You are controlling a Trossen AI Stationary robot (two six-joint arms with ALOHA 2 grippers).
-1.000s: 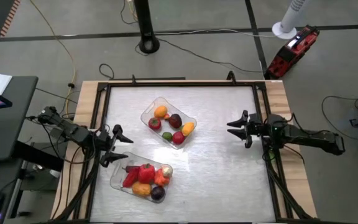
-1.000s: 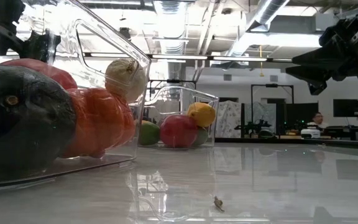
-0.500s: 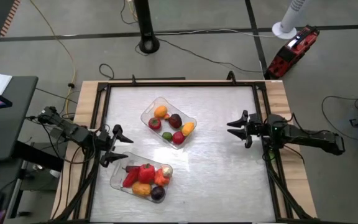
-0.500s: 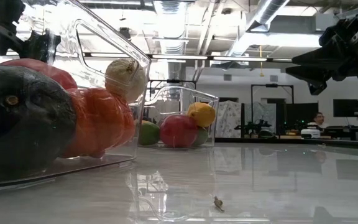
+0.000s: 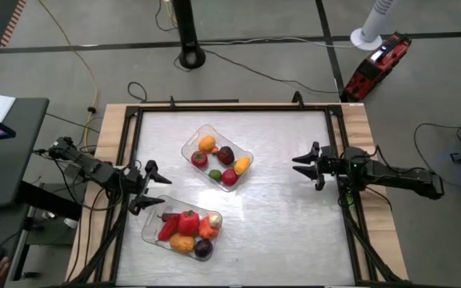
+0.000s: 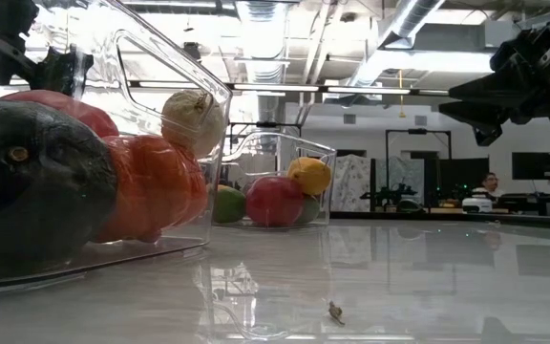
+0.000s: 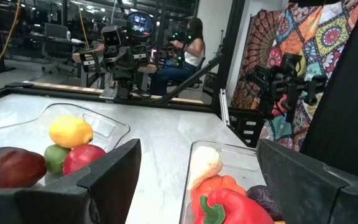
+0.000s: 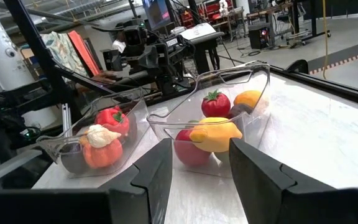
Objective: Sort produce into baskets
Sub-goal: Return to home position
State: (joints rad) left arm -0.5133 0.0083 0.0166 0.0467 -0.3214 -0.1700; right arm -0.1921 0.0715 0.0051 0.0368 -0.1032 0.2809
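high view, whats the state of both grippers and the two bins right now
upper bin: upright on the table, holding produce
lower bin: upright, holding produce, red bell pepper inside
left gripper: fingers open, empty, just beside the lower bin
right gripper: fingers open, empty, near the table's right edge

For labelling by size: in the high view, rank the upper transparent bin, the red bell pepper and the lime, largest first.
1. upper transparent bin
2. red bell pepper
3. lime, clearly smallest
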